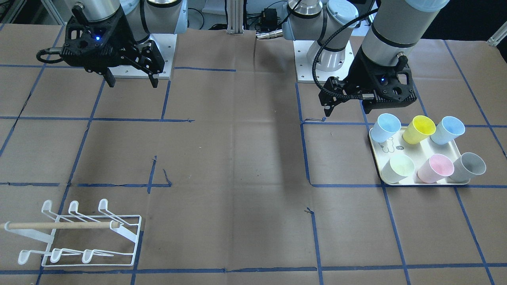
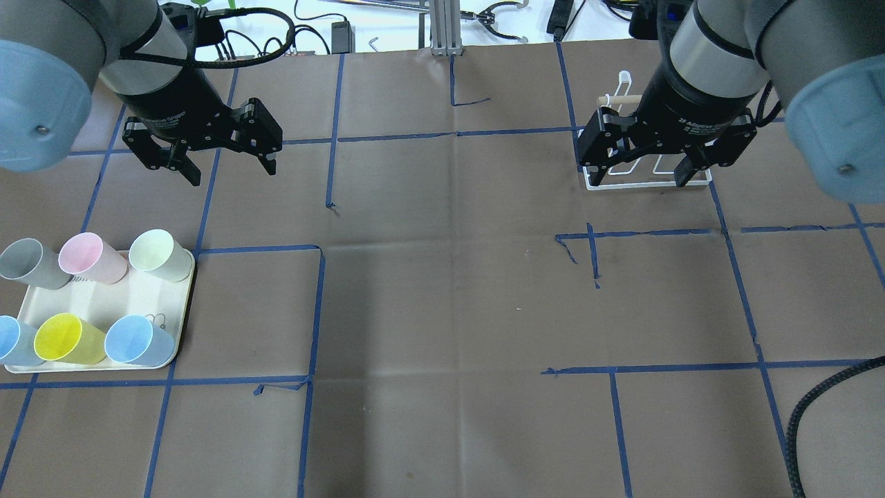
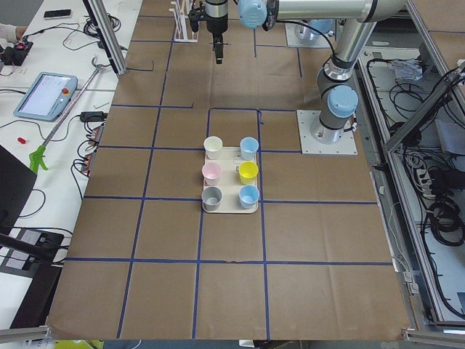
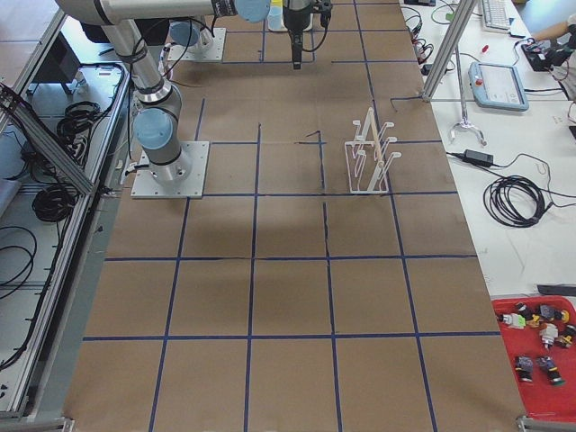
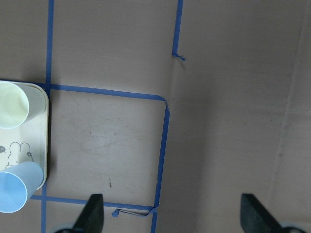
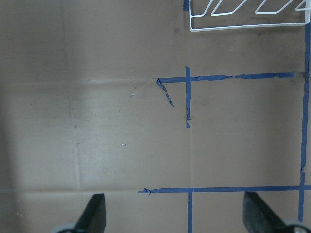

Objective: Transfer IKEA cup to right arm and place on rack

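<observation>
Left gripper (image 2: 229, 164): it is held in the air above the bench (image 2: 449, 277), near the tray (image 2: 104, 301), on the side toward the middle of the bench. Its fingers (image 5: 93, 213) are spread wide and nothing is gripped between them.
Right gripper (image 2: 639, 169): it is held above the bench on the other side, and in the overhead view the rack is partly covered by it. Its fingers (image 6: 96, 213) are likewise spread apart, and only bare bench is seen between them in the wrist view.
Cups: six are set upright on the tray in two rows of three, mouths up. The row farther from the robot is made up of the grey cup (image 2: 28, 263), the pink cup (image 2: 90, 257) and the pale green cup (image 2: 157, 254). The nearer row is made up of the outer blue cup (image 2: 10, 340), the yellow cup (image 2: 66, 339) and the inner blue cup (image 2: 138, 340). None is touched by either gripper.
Rack (image 1: 91, 237): it is placed on the bench on the right arm's side, toward the operators' edge, well apart from the tray. A light wooden dowel (image 1: 59, 225) is laid across it between the two rows of looped prongs.
Tray: a small rabbit-like drawing is seen on its bare middle in the left wrist view.
Bench: it is covered in brown paper and is divided into squares by blue tape lines (image 2: 318, 311).
</observation>
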Available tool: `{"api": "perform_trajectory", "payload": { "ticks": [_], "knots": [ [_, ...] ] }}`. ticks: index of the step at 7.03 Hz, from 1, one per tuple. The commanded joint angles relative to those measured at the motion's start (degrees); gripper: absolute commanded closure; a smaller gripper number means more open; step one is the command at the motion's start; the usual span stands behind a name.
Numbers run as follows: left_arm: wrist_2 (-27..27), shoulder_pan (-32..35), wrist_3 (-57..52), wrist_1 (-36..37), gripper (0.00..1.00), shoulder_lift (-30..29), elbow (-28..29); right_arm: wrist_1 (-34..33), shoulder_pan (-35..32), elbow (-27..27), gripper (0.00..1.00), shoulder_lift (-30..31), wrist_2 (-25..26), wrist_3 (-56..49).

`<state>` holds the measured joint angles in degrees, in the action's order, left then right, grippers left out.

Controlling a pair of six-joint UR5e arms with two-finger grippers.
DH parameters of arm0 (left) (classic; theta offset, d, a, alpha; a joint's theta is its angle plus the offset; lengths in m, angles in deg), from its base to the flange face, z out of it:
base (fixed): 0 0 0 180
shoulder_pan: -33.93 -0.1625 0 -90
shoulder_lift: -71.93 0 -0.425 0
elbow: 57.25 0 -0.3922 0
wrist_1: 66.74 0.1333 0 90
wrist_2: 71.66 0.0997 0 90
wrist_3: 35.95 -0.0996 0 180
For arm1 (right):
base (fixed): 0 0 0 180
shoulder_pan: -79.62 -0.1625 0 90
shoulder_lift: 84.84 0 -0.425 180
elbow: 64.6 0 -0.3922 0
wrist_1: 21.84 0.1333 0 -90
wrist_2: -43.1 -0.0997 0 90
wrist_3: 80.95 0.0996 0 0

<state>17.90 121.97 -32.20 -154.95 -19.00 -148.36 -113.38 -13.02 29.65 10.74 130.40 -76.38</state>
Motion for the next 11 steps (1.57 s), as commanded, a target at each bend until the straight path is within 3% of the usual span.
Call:
{"api": "perform_trajectory", "payload": {
  "ticks": [1, 4, 6, 9, 11],
  "knots": [
    [0.1, -2.4, -5.6, 0.1, 0.0, 0.3, -1.2, 0.0, 0.0, 0.0, 0.0, 0.0, 0.0, 0.0],
    [-0.1, -14.5, -17.0, 0.8, 0.0, 5.7, -9.0, 0.0, -0.1, 0.0, 0.0, 0.0, 0.0, 0.0],
    [0.1, -21.3, -25.6, 2.5, 0.0, 6.5, -11.0, 0.0, -0.1, 0.1, 0.0, 0.0, -0.1, 0.0],
    [3.5, -23.3, -31.6, 8.2, 0.0, 3.4, -11.4, -2.0, -0.1, 0.6, 0.0, -0.1, -0.6, 0.3],
    [2.9, -23.4, -31.5, 9.9, 0.0, 0.8, -11.5, -10.6, -0.3, 3.5, 0.0, -1.1, -0.7, 0.4]
  ]
}}
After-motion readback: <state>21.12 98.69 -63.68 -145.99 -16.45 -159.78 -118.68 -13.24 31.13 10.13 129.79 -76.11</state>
